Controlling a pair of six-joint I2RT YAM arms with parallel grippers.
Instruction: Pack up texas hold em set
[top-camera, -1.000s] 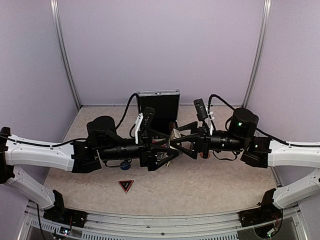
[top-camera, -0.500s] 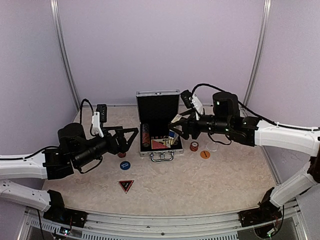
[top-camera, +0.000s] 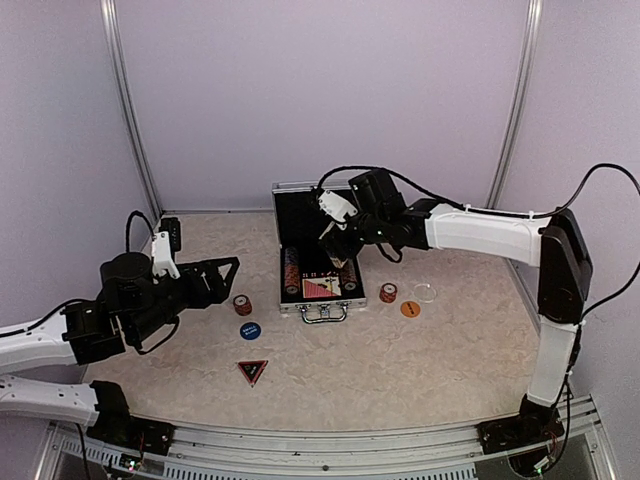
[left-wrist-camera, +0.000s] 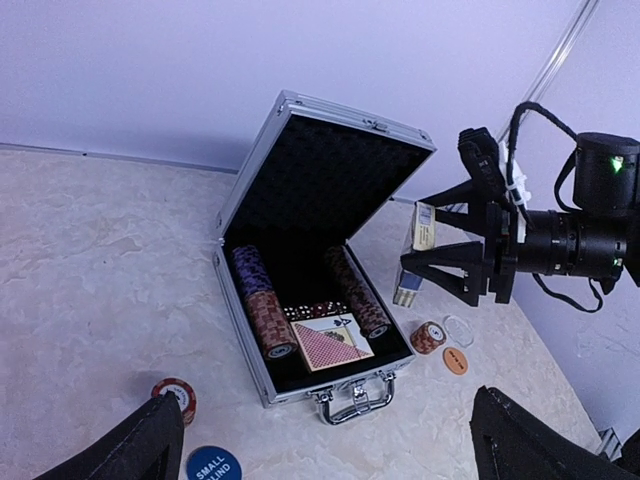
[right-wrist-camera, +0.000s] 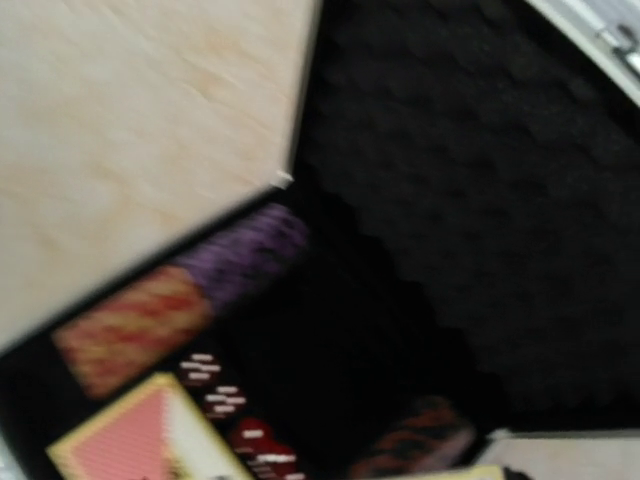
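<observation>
**Open case of the texas hold em set, one deck held at its right side.**
The ribbed aluminium case (top-camera: 316, 208) is seen on the tabletop with its lid upright. At its right side, above the rim, the blue card deck (left-wrist-camera: 408, 290) is pinched by the right gripper (left-wrist-camera: 416, 240). The left gripper (top-camera: 215, 273) is spread wide and empty, well to the case's left. A chip stack (top-camera: 242, 304), a blue button (top-camera: 250, 330) and a red triangle (top-camera: 252, 371) lie to the case's left and front. The deck is judged light, stiff and smooth, best held across its broad faces. The filled case is judged heavy, best lifted by its handle (top-camera: 323, 313).
</observation>
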